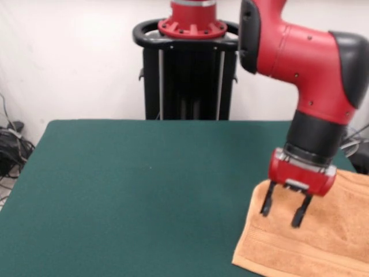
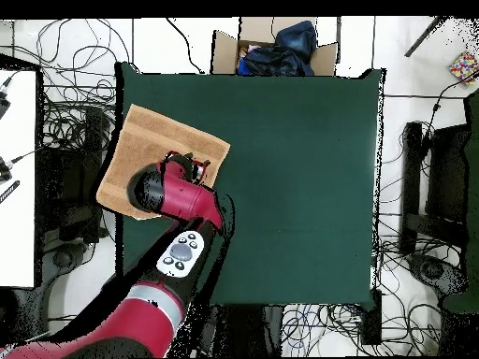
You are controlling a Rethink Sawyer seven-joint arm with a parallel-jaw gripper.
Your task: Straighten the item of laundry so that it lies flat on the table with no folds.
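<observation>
Front view, left to right: the dark green table (image 1: 138, 190) fills most of the frame, its surface bare from the 9 o'clock side through centre. At 12 o'clock the black pedestal (image 1: 187, 75) with a red collar stands behind the far edge. The red and black arm (image 1: 305, 63) enters from the top, right of centre, and bends down toward 4 o'clock. The gripper (image 1: 284, 213) hangs there with its two dark fingers (image 1: 267, 205) spread apart, nothing between them: released, not grasping. The tips sit over the left part of the towel (image 1: 323, 242); whether they touch the cloth cannot be told from this view. The orange-tan towel occupies the 4–5 o'clock corner of the frame and runs off the right edge; its left border is visible, with a woven band along the near edge. Surface shows mild ripples, no clear fold-over in the visible part. Overhead view, left to right: the towel (image 2: 140, 140) lies at the 10 o'clock corner of the table (image 2: 299, 168), rotated askew to the table edges, its left corner overhanging the table's left edge. The arm crosses its lower right portion, coming from 7 o'clock. The gripper (image 2: 192, 168) sits over the towel's right half. A cardboard box (image 2: 271, 51) with dark cloth inside stands off the table at 12 o'clock. Cables lie on the floor around the table.
</observation>
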